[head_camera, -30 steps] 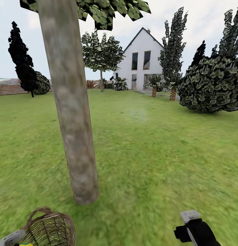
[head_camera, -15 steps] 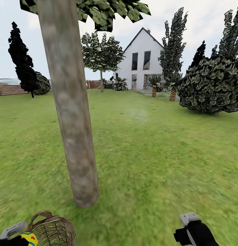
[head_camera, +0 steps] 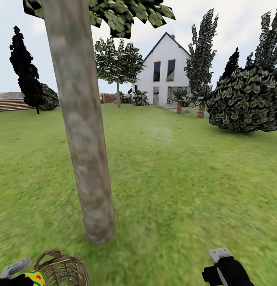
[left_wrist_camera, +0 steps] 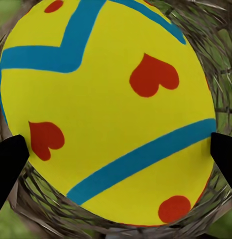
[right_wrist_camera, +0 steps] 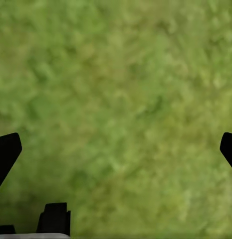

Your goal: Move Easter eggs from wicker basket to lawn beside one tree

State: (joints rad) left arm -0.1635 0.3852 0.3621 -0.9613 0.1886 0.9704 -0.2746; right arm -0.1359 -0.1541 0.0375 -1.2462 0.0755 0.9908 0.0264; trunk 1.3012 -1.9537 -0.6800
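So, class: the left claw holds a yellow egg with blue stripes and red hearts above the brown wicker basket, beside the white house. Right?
Not quite: the yellow egg and brown wicker basket are beside the thick grey-brown tree trunk, as the head view shows, with the left claw.

White gabled house [head_camera: 164,71] with tall dark windows, far across the grass; small leafy tree [head_camera: 118,61] just left of it; two short palms [head_camera: 180,97] at its front. Large rounded bush [head_camera: 245,97] at right, tall narrow cypress [head_camera: 202,51] between it and the house; black-leaved tree [head_camera: 25,67] at far left, round shrub [head_camera: 49,97] beside it, brown slatted fence [head_camera: 11,104] behind.
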